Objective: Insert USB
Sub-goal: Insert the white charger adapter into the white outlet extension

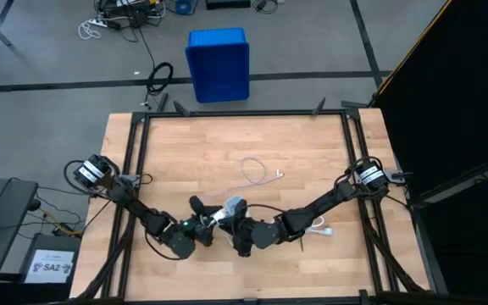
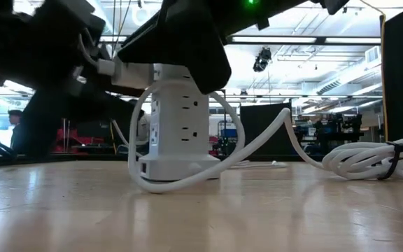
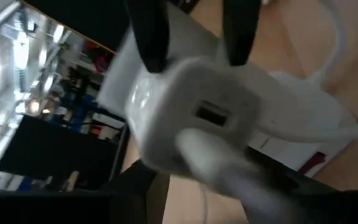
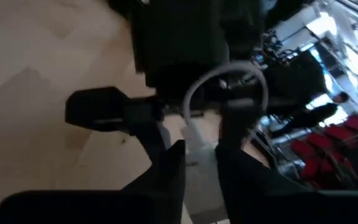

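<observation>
My right gripper [image 3: 194,61] is shut on a small white charger block [image 3: 191,118] with a USB port [image 3: 213,114] in its face. It hangs above the table just left of the white power tower [image 2: 177,119]. My left gripper [image 4: 199,154] faces it, holding one white plug end of the thin USB cable [image 4: 229,68]. The cable's remaining length [image 1: 257,174] lies loose on the wood, with its other plug [image 1: 280,176] resting flat. A blurred white shape [image 3: 210,162] sits just in front of the block, below the port. I cannot tell whether it touches. My right gripper pinches the charger block between its two fingers [image 3: 151,43], one on each side of the body [image 3: 166,84] behind the port face. The block is lifted clear of the table with its port facing the left gripper. My left gripper holds the USB's white plug end [image 4: 194,142] between its fingertips. The thin cable arcs away from the plug in a slack loop. The plug is off the table.
The power tower stands upright on its base [image 2: 177,171], and its thick white cord [image 2: 257,140] loops around it. That cord's bundle, bound with a black tie [image 2: 376,157], lies to the right. A blue bin [image 1: 218,63] stands on the floor beyond the table's far edge.
</observation>
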Available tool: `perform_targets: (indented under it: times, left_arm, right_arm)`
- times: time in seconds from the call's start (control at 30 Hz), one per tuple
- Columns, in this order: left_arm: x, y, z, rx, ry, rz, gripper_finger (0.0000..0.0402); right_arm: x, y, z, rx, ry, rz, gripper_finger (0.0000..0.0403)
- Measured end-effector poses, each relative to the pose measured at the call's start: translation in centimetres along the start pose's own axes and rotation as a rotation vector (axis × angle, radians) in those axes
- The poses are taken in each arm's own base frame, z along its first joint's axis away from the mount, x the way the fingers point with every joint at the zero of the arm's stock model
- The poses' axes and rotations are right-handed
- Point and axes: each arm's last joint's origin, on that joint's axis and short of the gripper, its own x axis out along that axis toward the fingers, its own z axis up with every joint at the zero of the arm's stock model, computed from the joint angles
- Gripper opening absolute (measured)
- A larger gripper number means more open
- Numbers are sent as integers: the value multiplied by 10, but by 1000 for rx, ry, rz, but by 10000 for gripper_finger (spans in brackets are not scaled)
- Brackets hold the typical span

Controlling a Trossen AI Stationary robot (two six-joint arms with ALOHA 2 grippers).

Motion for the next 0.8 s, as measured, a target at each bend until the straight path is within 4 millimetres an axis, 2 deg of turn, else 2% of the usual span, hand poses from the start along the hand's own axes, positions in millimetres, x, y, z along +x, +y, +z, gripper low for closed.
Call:
perform_targets:
  times: [0.1, 0.17, 0.43, 0.63, 0.8]
  left_arm:
    - [2, 0, -1, 4, 3, -13, 147]
    - [2, 0, -1, 9, 3, -13, 147]
    - [2, 0, -1, 8, 2, -13, 147]
    - [2, 0, -1, 7, 2, -12, 147]
    - [2, 0, -1, 6, 2, -12, 147]
  right_arm:
    - [0, 0, -1, 11, 11, -5, 7]
    - [0, 1, -2, 4, 24, -4, 4]
    - [0, 3, -5, -10, 57, 7, 47]
    - [-6, 8, -2, -123, 96, -39, 74]
    - [-10, 13, -1, -182, 100, -33, 112]
